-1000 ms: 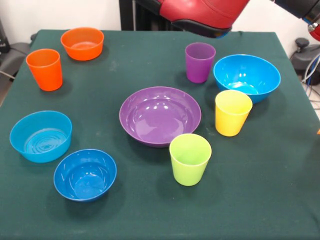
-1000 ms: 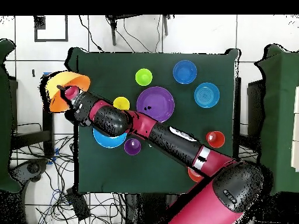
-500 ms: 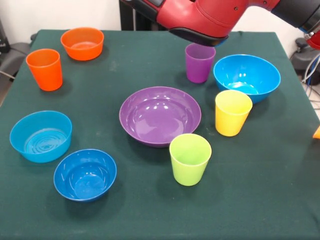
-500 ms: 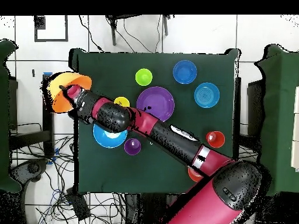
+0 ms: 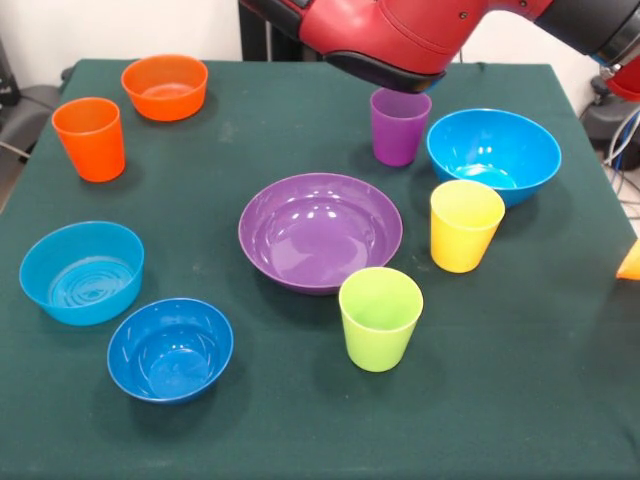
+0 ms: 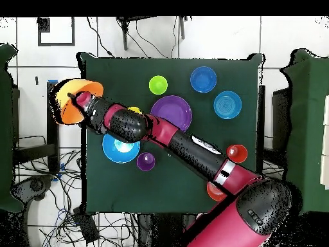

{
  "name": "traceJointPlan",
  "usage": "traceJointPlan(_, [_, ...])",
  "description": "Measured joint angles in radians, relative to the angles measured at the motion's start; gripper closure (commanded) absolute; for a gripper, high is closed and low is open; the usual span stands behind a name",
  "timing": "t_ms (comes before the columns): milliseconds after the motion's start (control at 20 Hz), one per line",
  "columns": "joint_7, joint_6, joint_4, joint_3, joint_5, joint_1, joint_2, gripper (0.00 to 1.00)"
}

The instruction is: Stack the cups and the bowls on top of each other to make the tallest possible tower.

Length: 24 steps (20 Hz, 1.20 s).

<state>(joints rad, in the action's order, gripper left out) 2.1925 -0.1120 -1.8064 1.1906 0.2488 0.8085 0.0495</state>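
Orange-yellow bowl [image 6: 72,96] at gripper [image 6: 81,100]

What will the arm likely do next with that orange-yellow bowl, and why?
Probably carry the orange-yellow bowl in over the table and set it down as a base. The gripper holds it out past the table's edge, nothing is stacked yet, and the other bowls and cups stand apart on the cloth.

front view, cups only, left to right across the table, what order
orange cup → lime green cup → purple cup → yellow cup
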Motion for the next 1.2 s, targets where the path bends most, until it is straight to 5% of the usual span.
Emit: traceJointPlan(1200, [0.000,-0.086,0.109,0.021,0.076,0.059,-0.066,1.00])
